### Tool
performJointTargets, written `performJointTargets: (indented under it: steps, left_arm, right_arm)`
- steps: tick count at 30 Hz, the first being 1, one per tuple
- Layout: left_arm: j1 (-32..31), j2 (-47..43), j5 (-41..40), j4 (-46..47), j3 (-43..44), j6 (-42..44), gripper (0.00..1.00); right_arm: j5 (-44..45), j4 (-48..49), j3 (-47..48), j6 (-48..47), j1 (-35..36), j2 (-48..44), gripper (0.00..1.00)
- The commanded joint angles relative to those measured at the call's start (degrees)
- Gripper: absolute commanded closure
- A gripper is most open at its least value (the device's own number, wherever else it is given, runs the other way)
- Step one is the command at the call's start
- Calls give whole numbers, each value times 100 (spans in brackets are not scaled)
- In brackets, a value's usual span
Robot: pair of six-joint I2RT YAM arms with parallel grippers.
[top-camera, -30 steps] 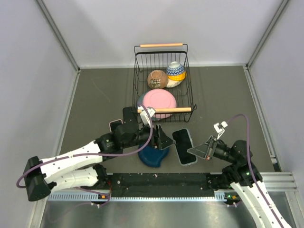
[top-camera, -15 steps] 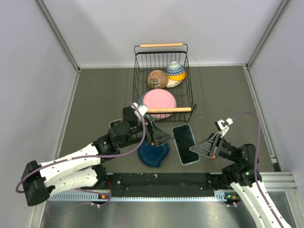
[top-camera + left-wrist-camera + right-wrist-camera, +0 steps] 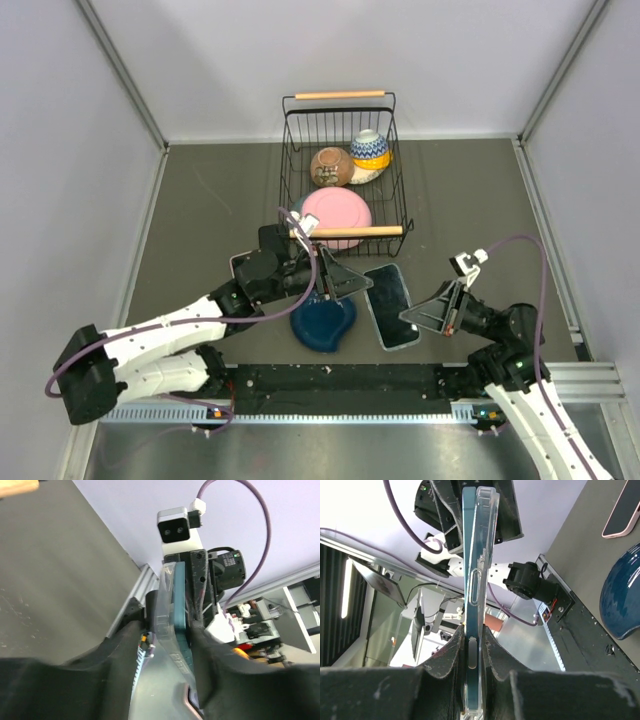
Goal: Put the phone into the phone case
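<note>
The phone (image 3: pixel 390 302), dark screen up, hangs well above the table in its clear phone case. My right gripper (image 3: pixel 418 313) is shut on their right edge. In the right wrist view the teal phone (image 3: pixel 469 555) and the clear case (image 3: pixel 486 540) stand edge-on, pinched together in that gripper (image 3: pixel 472 637). My left gripper (image 3: pixel 348 283) is at the phone's left edge. In the left wrist view the phone (image 3: pixel 180 610) and case (image 3: pixel 164 615) run between its fingers. That gripper (image 3: pixel 170 627) is open, its right finger against the phone and a narrow gap on the left.
A dark blue dish (image 3: pixel 323 322) lies under the left gripper. A pink-edged phone (image 3: pixel 243 262) lies left of it. Behind stands a wire basket (image 3: pixel 400 190) with a pink plate (image 3: pixel 337 215), a brown bowl (image 3: pixel 331 166) and a patterned bowl (image 3: pixel 369 148).
My left gripper has moved right to the phone's left edge and its jaws have narrowed around it. The right gripper rose with the phone and is still moving.
</note>
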Motion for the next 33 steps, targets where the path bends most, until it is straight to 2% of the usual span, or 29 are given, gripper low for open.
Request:
performJointTargets:
  steps: [1, 4, 5, 8, 11, 13, 15, 16, 17, 18, 19, 20, 21, 22, 24, 27, 33]
  left_arm:
    - [16, 176, 285, 641, 107, -96, 66]
    - [16, 308, 329, 493, 195, -88, 87]
    - [16, 335, 364, 423, 239, -44, 100]
    - [16, 449, 417, 132, 353, 9, 100]
    - [25, 634, 496, -394, 546, 184, 100]
    - [34, 747, 662, -370, 564, 194, 100]
    - [34, 809, 847, -220, 547, 132, 100]
    - [42, 810, 874, -185, 538, 115, 100]
    - [51, 801, 970, -106, 529, 115, 100]
    - [51, 757, 979, -79, 485, 115, 96]
    - [69, 713, 980, -53, 459, 132, 88]
    - [69, 678, 936, -44, 415, 132, 75]
    - [69, 626, 909, 60, 310, 123, 52]
    - [69, 625, 909, 148, 257, 62, 45]
    - [69, 704, 1067, 664, 108, -78, 40]
    - [51, 1010, 1365, 1176, 107, -412, 39]
    - [51, 1469, 1568, 1547, 283, -545, 48]
  right_arm:
    - [-50, 236, 41, 35, 33, -612, 100]
    - [-50, -89, 129, -263, 33, -612, 100]
    - [-33, -534, 259, -413, 33, -612, 99]
    - [99, -1335, 549, -993, 33, -568, 87]
    - [301, -1706, 752, -1380, 33, -480, 74]
    - [477, -1751, 823, -1608, 33, -392, 72]
    - [564, -1752, 885, -1723, 33, -296, 76]
    - [591, -1717, 902, -1793, 33, -208, 88]
    - [670, -1716, 972, -1855, 25, -164, 95]
    - [723, -1716, 1016, -1934, 33, -137, 100]
    - [784, -1682, 1051, -1943, 25, -128, 100]
    - [880, -1646, 1104, -1961, 33, -137, 100]
    - [925, -1594, 1131, -1952, 25, -128, 100]
    - [934, -1385, 1105, -1865, 25, -102, 100]
    - [899, -1111, 1034, -1681, 33, -84, 100]
    - [881, -785, 911, -1540, 33, 100, 100]
    - [873, -951, 858, -1644, 33, 74, 100]
